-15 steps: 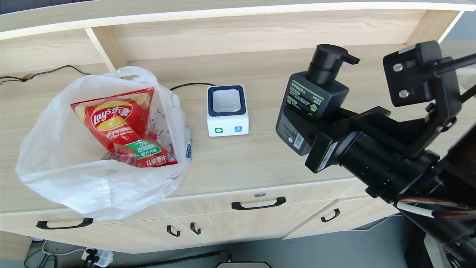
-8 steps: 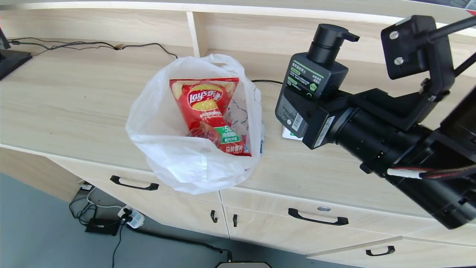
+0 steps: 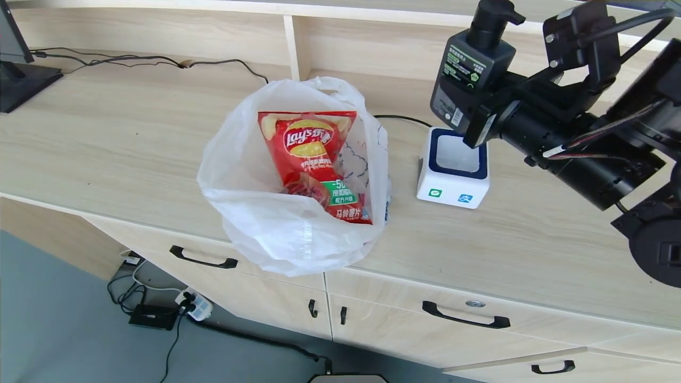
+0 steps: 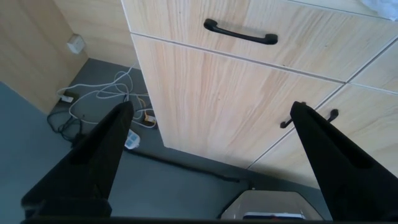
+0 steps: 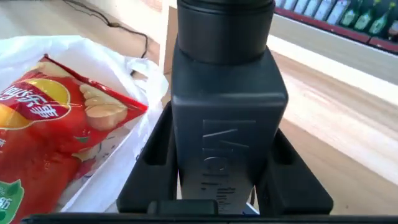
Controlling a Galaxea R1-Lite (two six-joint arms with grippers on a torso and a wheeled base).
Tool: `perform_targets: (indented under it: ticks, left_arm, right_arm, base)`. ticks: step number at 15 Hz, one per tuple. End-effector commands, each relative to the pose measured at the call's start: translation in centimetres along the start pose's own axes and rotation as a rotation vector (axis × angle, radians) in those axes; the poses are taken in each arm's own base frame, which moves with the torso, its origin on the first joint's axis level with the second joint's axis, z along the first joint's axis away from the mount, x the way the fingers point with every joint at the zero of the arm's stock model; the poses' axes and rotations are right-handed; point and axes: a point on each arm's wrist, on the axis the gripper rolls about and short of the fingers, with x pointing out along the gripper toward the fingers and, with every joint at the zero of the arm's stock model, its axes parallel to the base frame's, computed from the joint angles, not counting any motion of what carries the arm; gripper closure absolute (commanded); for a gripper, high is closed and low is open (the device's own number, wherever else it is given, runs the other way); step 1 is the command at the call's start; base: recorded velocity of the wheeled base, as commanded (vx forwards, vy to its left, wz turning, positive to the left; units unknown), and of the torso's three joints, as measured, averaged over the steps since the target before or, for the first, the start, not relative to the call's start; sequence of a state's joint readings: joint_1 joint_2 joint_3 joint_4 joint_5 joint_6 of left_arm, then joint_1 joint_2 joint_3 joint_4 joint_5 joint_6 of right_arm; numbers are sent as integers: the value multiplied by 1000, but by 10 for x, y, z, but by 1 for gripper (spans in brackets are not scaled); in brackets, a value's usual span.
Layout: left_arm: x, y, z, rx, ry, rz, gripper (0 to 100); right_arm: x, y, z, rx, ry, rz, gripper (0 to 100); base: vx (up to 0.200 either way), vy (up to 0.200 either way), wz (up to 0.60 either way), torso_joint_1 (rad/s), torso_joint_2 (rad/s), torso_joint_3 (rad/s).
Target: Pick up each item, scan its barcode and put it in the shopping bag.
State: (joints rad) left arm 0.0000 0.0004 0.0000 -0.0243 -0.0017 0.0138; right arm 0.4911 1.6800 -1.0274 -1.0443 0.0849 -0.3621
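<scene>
My right gripper (image 3: 481, 114) is shut on a dark grey pump bottle (image 3: 471, 74) and holds it in the air just above and behind the white barcode scanner (image 3: 453, 175). The bottle's barcode label faces down and left. In the right wrist view the bottle (image 5: 225, 124) sits upright between the two fingers (image 5: 152, 155). A white plastic shopping bag (image 3: 276, 213) stands open on the counter left of the scanner, with a red chips packet (image 3: 314, 159) inside it. My left gripper (image 4: 208, 168) hangs open below the counter, in front of the drawer fronts.
The wooden counter (image 3: 106, 143) has a raised back shelf and a divider behind the bag. A black monitor base (image 3: 18, 80) and cables lie at the far left. Drawers with black handles (image 3: 465, 317) run below. A power strip (image 3: 194, 310) lies on the floor.
The head camera has shifted, so the whole scene sits differently. My right gripper has carried the bottle back, uncovering the scanner beneath it.
</scene>
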Motion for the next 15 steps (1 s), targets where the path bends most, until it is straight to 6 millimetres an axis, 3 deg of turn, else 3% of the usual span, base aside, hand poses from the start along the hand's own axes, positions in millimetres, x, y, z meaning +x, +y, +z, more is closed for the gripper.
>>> perform_targets:
  ticks: [1,3,6,8,11,15]
  left_arm:
    - [0,0,0,0,-1,0,0]
    - [0,0,0,-2,-1,0,0]
    - [0,0,0,-3,-2,0,0]
    - [0,0,0,-3,-2,0,0]
    - [0,0,0,-3,-2,0,0]
    - [0,0,0,-3,-2,0,0]
  right_arm:
    - [15,-2,-26,-132,-16,93,100]
    - [16,-16,-40,-279,-86,203,100]
    - [18,-26,-51,-362,-134,239,100]
    - [23,-51,-63,-453,-225,179,100]
    - [26,-51,-71,-473,-271,213,100]
    - [10,-65,-72,-501,-258,147,100]
  base:
    - [0,0,0,0,0,0]
    - [0,0,0,0,0,0]
    - [0,0,0,0,0,0]
    - [0,0,0,0,0,0]
    - [0,0,0,0,0,0]
    - [0,0,0,0,0,0]
